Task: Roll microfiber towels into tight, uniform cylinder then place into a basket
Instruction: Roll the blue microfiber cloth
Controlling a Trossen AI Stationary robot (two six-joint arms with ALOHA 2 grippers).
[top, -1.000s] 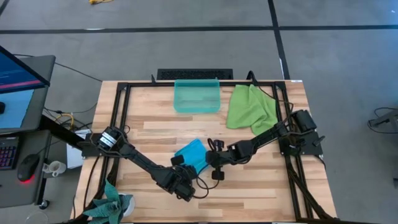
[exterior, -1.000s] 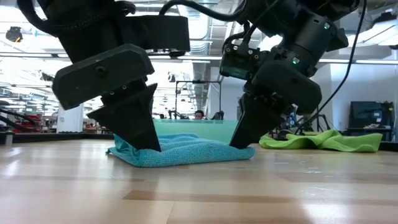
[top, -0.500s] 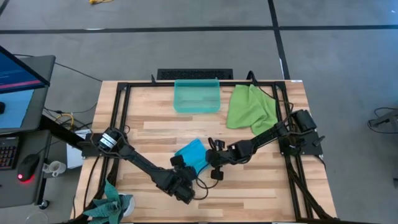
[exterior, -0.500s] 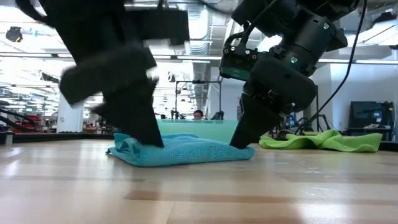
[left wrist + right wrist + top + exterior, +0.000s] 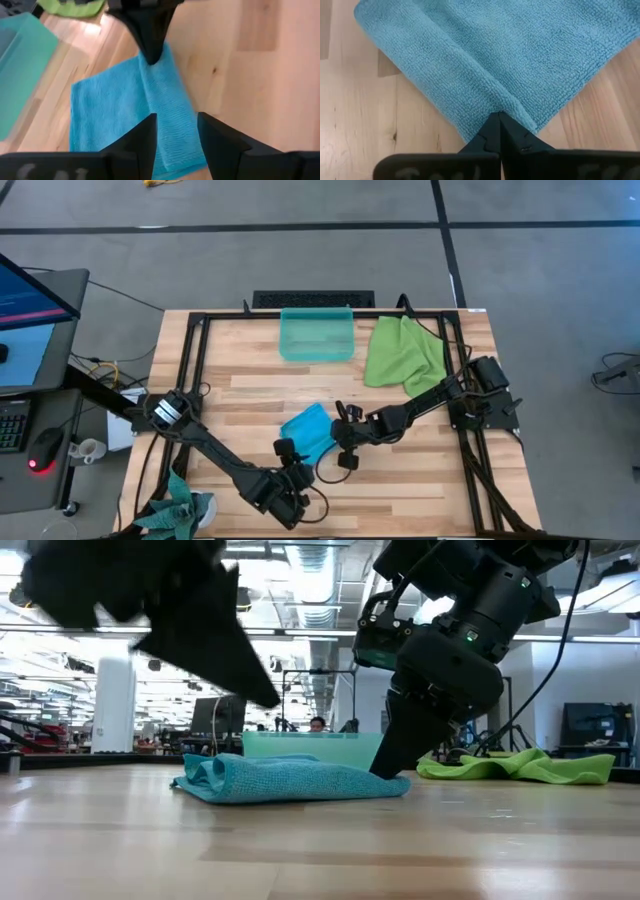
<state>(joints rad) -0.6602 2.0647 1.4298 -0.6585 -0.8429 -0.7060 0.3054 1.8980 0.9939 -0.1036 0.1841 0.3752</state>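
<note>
the right gripper (image 5: 498,131) is pinching the near edge of the blue towel (image 5: 308,430), its fingers pressed together on a raised ridge of cloth where the towel's rolled fold runs up to them; the towel lies flat on the desk (image 5: 250,385) otherwise, spreading away ahead of this gripper

the left gripper (image 5: 176,131) hangs above the desk, clear of the cloth, with its fingers spread and nothing between them; the blue towel lies below and ahead of it, the right gripper's tips meeting the towel's far edge from its side

the green towel (image 5: 403,352) lies crumpled well beyond the right gripper, near the desk's back corner, and the basket (image 5: 317,335) stands just beside that towel, well apart from both grippers
</note>
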